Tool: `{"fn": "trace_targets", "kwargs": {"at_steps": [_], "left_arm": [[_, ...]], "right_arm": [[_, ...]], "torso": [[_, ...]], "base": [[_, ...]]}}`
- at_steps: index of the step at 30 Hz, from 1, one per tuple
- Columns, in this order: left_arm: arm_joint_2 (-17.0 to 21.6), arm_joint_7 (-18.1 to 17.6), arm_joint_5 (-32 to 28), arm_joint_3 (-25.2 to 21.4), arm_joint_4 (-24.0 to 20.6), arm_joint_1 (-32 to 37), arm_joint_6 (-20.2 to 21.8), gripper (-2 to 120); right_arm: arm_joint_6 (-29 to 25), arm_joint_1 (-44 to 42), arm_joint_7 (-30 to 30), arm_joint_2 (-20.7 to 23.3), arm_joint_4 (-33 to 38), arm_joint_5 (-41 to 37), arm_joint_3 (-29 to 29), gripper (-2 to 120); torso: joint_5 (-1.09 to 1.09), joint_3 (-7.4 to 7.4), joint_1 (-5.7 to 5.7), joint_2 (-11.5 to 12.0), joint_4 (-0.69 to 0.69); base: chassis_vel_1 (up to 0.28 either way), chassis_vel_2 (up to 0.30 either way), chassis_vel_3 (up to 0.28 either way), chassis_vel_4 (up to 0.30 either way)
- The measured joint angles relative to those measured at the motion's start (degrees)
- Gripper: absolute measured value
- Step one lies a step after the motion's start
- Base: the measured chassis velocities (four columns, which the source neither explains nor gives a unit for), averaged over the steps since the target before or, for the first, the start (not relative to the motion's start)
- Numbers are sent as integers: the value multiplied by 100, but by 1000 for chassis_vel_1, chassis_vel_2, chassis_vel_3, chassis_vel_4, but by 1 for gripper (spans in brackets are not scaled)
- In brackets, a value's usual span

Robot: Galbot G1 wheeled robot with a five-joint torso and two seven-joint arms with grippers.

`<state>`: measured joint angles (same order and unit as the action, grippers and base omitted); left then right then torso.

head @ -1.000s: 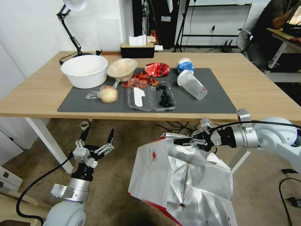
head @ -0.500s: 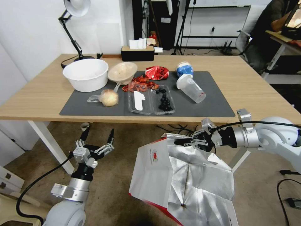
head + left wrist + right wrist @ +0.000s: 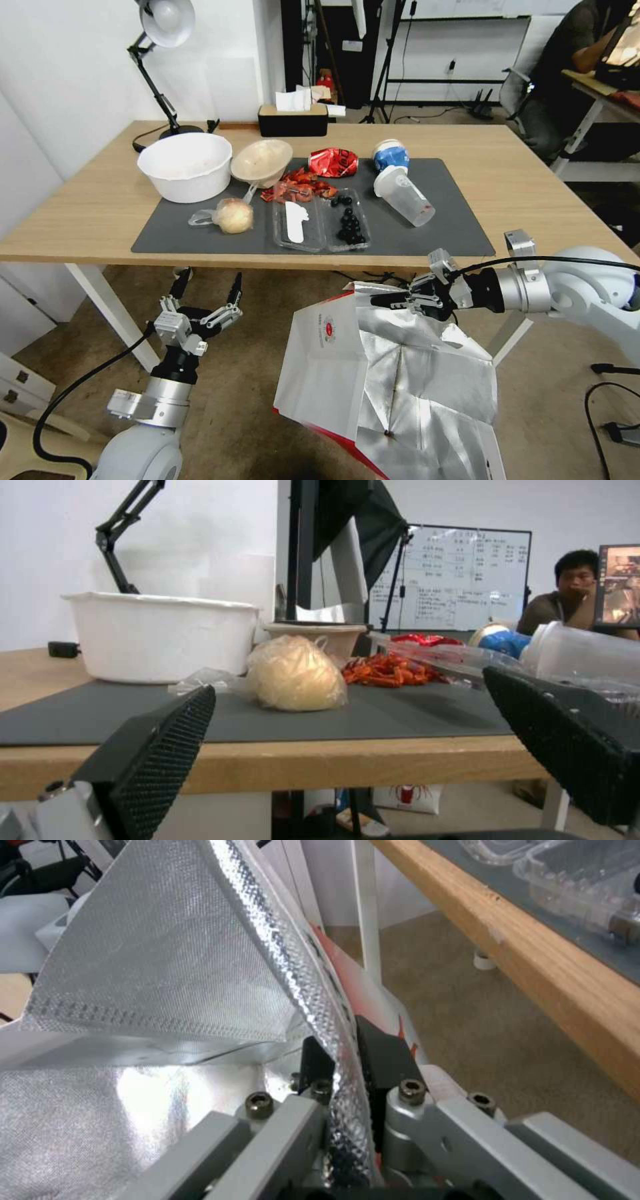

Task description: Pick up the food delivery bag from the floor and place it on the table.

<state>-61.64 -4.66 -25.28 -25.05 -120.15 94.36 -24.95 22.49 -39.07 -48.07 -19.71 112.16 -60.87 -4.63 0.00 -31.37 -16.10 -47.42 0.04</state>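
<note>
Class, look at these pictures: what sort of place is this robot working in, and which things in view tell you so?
Probably a lab or office workroom: a whiteboard covered in writing, tripod stands against the far wall, black cables across the floor, and a person's desk beside the table.

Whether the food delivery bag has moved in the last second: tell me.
Yes. Held by the right gripper, the food delivery bag has risen slightly: the gap between its top edge and the table front edge has narrowed.
</note>
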Motion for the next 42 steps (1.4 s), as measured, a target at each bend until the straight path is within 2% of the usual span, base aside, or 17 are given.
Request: {"fn": "trace_targets", "kwargs": {"at_steps": [3, 4, 12, 42], "left_arm": [[5, 0, -7, 1, 0, -10, 10, 100], [27, -1, -16, 14, 11, -16, 21, 100], [25, -3, -59, 39, 42, -42, 45, 100], [36, -9, -90, 52, 15, -38, 91, 100]], "right_arm": [[-3, 9, -3, -7, -20, -2, 0, 0], [-12, 13, -14, -17, -36, -2, -8, 0], [-15, 3, -21, -46, -62, -1, -22, 0], [-13, 27, -42, -62, -59, 5, -50, 0]], "torso": [[0, -42, -29, -71, 0], [0, -100, -74, -174, 0], [-1, -196, -140, -338, 0], [0, -675, -498, -1173, 0]], "base": [[0, 0, 0, 0], [0, 0, 0, 0], [0, 0, 0, 0], [0, 0, 0, 0]]}}
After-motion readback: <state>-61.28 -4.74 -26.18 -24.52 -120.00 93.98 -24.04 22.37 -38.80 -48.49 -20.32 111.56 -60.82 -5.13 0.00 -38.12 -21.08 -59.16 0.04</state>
